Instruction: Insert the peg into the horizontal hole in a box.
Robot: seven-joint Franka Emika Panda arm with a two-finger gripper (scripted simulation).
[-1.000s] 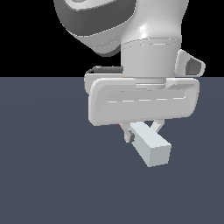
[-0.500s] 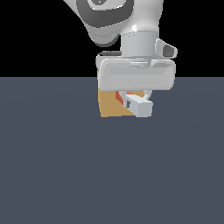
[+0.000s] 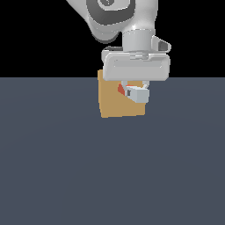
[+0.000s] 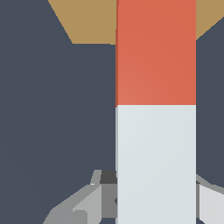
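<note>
My gripper (image 3: 134,88) is shut on the peg (image 3: 137,93), a square bar held level above the floor. Its white end faces the exterior camera and its orange-red half (image 3: 121,89) points at the tan box (image 3: 115,103) behind it. In the wrist view the peg (image 4: 155,131) fills the middle, white half near the fingers (image 4: 83,205), orange-red half reaching the picture's top edge (image 4: 87,19). The peg's orange tip is at or against the box face. The hole is hidden behind the peg and gripper.
A flat dark grey floor (image 3: 66,167) spreads around the box. The arm's wrist and hand (image 3: 136,66) hang over the box's upper part in the exterior view.
The gripper with the peg has moved away from the exterior camera and toward the box. The peg looks smaller and its orange end now reaches the box face.
</note>
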